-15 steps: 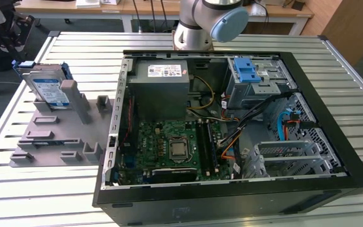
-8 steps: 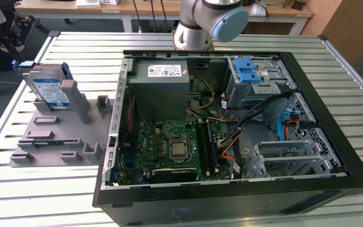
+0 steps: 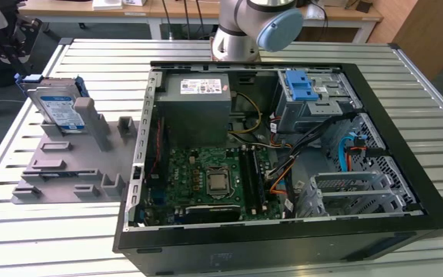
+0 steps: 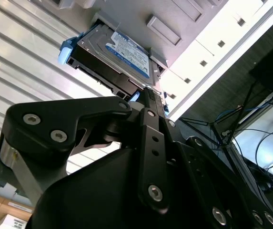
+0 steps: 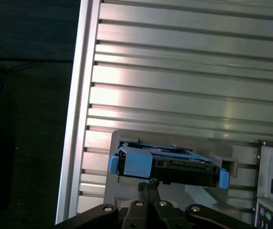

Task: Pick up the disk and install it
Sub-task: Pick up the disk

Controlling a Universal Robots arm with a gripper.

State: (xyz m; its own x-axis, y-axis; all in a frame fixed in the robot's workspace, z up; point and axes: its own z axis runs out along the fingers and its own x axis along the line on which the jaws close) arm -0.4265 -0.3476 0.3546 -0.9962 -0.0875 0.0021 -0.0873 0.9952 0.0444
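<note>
The disk (image 3: 57, 105) stands on edge in a slot of the grey holder plate (image 3: 75, 173) at the exterior view's left, its blue-and-white label facing out and its blue carrier bracket around it. In both wrist views the disk (image 4: 126, 50) (image 5: 167, 164) lies just beyond my gripper's tips. My gripper (image 5: 148, 184) (image 4: 150, 98) hangs over the disk's edge, apart from it. Its two black fingers are shut together with nothing between them.
An open black computer case (image 3: 391, 231) lies on the slatted metal table (image 3: 52, 242). Inside are a silver drive cage with a blue latch (image 3: 302, 86), a grey power supply box (image 3: 198, 109) and a green mainboard (image 3: 214, 179). The arm's base (image 3: 241, 34) stands behind the case.
</note>
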